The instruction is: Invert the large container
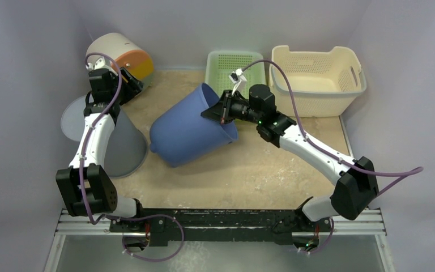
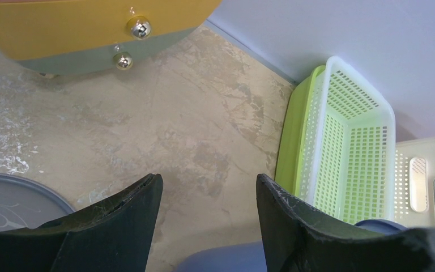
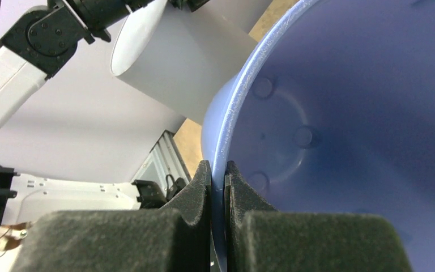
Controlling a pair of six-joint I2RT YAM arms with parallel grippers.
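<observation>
Blue container (image 1: 190,133) tilted, base pointing away from my right gripper (image 1: 222,110) | jaws pinched tight on its rim | left gripper (image 2: 209,182) spread, empty, well apart from it

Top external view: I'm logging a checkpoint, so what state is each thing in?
blue bucket, tilted, mouth facing sideways
right claw, shut on blue bucket rim
left claw, open, empty
gray bucket, not upright
green basket, upright, empty
cream basket, upright, empty
cream-and-orange bin, pose unclear
</observation>
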